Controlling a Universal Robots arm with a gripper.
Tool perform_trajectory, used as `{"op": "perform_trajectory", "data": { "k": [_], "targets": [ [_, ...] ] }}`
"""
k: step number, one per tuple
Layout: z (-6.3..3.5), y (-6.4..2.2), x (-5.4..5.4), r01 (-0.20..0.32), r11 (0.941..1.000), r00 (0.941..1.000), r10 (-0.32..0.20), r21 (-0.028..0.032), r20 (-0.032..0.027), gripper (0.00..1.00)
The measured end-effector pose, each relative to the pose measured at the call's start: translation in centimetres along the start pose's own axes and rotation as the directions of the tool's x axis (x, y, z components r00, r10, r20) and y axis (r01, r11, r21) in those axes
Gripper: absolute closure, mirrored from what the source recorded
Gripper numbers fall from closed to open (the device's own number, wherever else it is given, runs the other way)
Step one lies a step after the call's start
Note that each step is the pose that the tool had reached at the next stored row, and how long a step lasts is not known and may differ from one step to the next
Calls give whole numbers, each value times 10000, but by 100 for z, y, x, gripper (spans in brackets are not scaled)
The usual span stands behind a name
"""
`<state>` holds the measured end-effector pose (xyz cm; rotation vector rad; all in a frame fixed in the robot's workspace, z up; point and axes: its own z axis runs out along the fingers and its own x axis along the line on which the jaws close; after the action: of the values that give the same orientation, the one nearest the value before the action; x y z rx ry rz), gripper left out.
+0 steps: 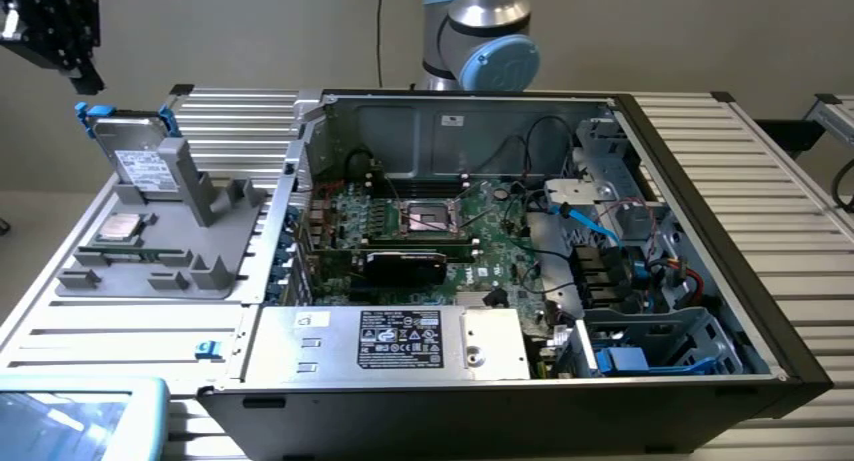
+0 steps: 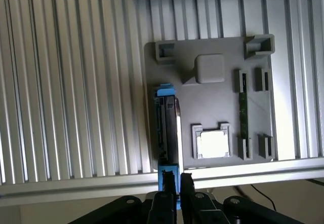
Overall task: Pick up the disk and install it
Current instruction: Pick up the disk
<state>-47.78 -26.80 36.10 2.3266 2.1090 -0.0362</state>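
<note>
The disk (image 1: 134, 149) stands on edge against a post of the grey holder plate (image 1: 200, 243), at the exterior view's left, its blue rails showing at the top corners. In the wrist view the disk (image 2: 167, 127) shows edge-on, blue at both ends. My black gripper (image 1: 60, 31) hangs high above the holder, apart from the disk. Seen from the wrist, the gripper (image 2: 177, 184) has its two fingers close together over the disk's near blue end, with nothing between them.
The open computer case (image 1: 534, 231) fills the middle, with the motherboard, cables and a drive cage (image 1: 654, 341) at its near right corner. On the holder lie a small square chip (image 1: 123, 227) and a memory stick (image 1: 127, 252). A pale blue touchscreen (image 1: 74, 416) sits at the near left.
</note>
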Motion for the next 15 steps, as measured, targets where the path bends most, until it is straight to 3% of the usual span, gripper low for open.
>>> {"op": "perform_trajectory", "data": {
  "k": [5, 6, 11, 12, 15],
  "targets": [
    [1, 0, 0, 0, 10000, 10000, 0, -2, -1, 79],
    [1, 0, 0, 0, 10000, 10000, 0, -2, -1, 73],
    [2, 0, 0, -1, 10000, 10000, 1, -1, -1, 71],
    [3, 0, 0, 0, 10000, 10000, 0, -2, -1, 64],
    [9, 0, 0, 1, 10000, 10000, -1, -11, -2, 62]
  ]
}}
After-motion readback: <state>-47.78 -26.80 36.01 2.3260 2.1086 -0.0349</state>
